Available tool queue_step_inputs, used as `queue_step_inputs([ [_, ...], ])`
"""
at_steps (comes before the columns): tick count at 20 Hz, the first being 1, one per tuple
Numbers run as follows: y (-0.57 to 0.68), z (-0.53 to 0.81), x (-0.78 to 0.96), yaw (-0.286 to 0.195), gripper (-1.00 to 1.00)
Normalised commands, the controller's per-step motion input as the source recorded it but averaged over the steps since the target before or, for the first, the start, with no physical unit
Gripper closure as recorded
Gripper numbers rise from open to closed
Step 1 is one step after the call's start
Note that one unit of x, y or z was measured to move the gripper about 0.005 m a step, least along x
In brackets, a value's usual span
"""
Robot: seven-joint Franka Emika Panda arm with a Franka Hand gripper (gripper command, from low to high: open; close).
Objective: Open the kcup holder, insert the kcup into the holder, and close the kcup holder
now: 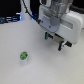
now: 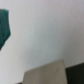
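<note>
The kcup (image 1: 23, 56) lies on the white table (image 1: 45, 67), a tiny round pod showing a green and dark top, at about eight o'clock from the middle of the exterior view, with bare tabletop all around it and nothing touching it. From the pod, the gripper (image 1: 54, 43) hangs at about two o'clock, well apart from it and above the table surface. Its two dark fingers (image 1: 47, 36) point downward with a visible gap between them, so the claw stands partly open, and nothing is held in that gap. Above the fingers sits the white boxy body of the hand (image 1: 59, 21), and the arm rises from it out of the frame at twelve o'clock. A dark cable (image 1: 25, 6) runs up from the hand toward eleven o'clock, beside some dark blurred objects (image 1: 7, 20) at ten o'clock that are too unclear to name. The wrist view is badly blurred: it shows mostly pale surface, a teal-green patch (image 2: 4, 27) at one edge, and a tan-grey shape (image 2: 47, 73) next to a dark corner, none of which can be identified.
</note>
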Motion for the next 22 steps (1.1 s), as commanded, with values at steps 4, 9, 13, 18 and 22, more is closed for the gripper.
queue_step_inputs([
  [4, -0.55, 0.17, 0.03, -0.249, -1.00],
  [9, -0.50, 0.08, -0.02, -0.271, -1.00],
  [13, -0.43, 0.00, -0.01, -0.299, -1.00],
  [18, -0.43, 0.01, 0.01, -0.301, -1.00],
  [22, -0.43, -0.07, -0.04, -0.306, -1.00],
])
